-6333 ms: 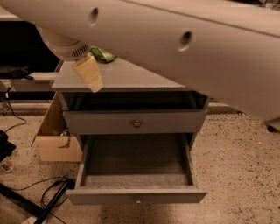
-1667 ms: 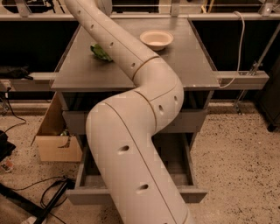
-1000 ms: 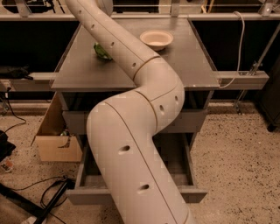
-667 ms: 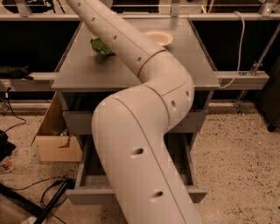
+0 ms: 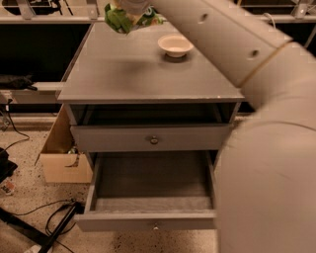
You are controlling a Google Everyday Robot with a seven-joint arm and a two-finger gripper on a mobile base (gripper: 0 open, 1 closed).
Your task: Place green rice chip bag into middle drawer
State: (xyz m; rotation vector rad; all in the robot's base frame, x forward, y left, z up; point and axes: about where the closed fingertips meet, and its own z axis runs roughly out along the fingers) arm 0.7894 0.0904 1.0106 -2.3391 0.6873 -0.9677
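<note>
The one green rice chip bag (image 5: pixel 120 19) hangs at the top of the view, left of centre, above the back left part of the cabinet top (image 5: pixel 133 74) and clear of it; its upper part is covered by the gripper (image 5: pixel 130 6), so the lettering cannot be read. The gripper is clamped on the bag's top, though most of it is cut off by the upper edge of the view. The pale arm (image 5: pixel 256 99) sweeps from there down the right side and fills the near right corner, hiding the right ends of both drawers. One white bowl (image 5: pixel 175 44) stands on the far part of the cabinet top, right of the bag and apart from it. Two drawers show, each with one small knob: the upper drawer (image 5: pixel 148 139) pulled out a little, its inside dark; the middle drawer (image 5: pixel 153 178) below it pulled well out towards the viewer. One cardboard box (image 5: pixel 61 158) stands on the floor at the cabinet's left; dark cables (image 5: pixel 49 222) lie near it, partly cut off.
</note>
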